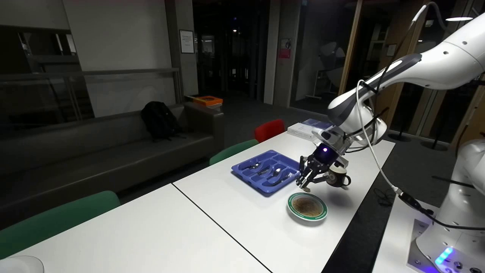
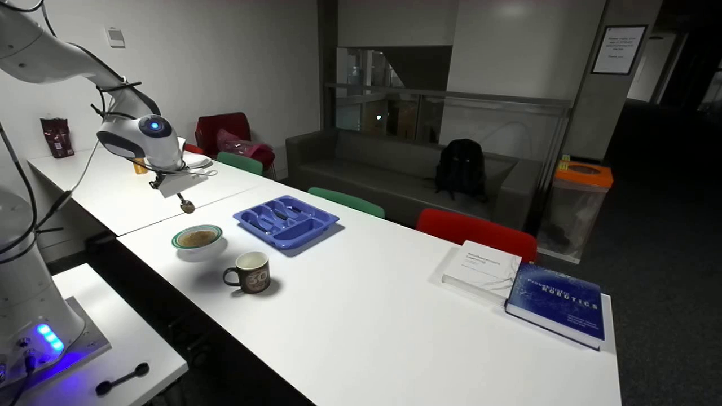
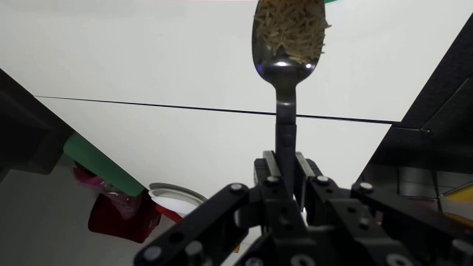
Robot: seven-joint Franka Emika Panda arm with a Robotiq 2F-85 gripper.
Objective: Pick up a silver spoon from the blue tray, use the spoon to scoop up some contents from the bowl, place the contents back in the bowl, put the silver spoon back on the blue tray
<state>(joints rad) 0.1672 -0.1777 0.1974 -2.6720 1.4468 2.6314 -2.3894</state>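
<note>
Spilling looks the chief danger: the tan grains (image 3: 292, 31) are heaped toward the tip of the silver spoon (image 3: 285, 75), a few poking past its edge, so a jerk or early tilt could scatter them on the table (image 2: 395, 316). The gripper (image 3: 286, 159) pinches the spoon's dark handle (image 3: 285, 136), and any twist there might tip the load. The spoon hangs in the air near the bowl (image 1: 310, 218); whether squarely above it, these angles hardly settle. The bowl holds a tan patch of loose filling (image 1: 306, 207); the blue tray (image 2: 298, 230) has cutlery (image 1: 277, 171) in its compartments. A mug (image 2: 254, 277) stands near the bowl.
</note>
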